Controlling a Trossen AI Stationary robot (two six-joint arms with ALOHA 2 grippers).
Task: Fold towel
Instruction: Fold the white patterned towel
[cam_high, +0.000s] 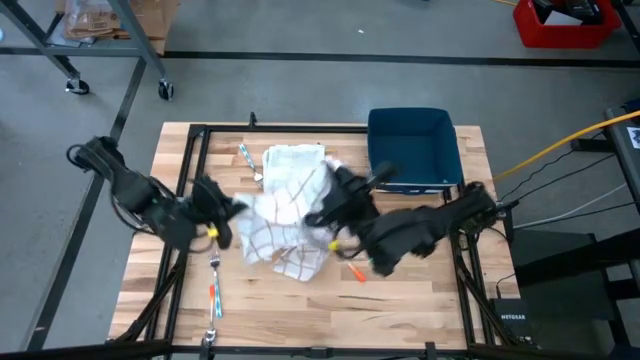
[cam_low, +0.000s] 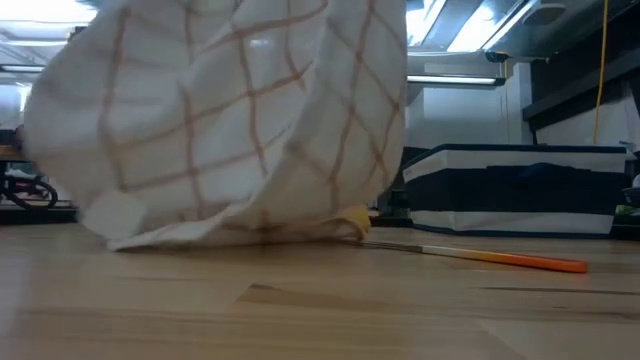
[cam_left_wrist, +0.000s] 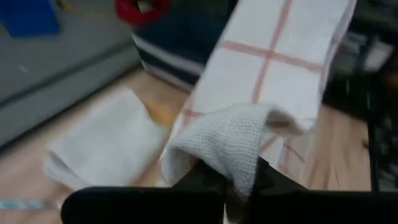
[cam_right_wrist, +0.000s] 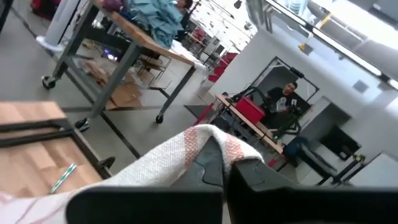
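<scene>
At table centre, from above: left gripper (cam_high: 232, 207) and right gripper (cam_high: 322, 214) clamped on checked towel (cam_high: 285, 215), lifted, crumpled. From table level: orange-handled tool (cam_low: 478, 256) beside sagging cloth.

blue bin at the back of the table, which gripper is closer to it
Right. The right gripper is shut on the checked towel to the left of the blue bin. The left gripper is shut on the towel's opposite edge, farther from the bin.
</scene>
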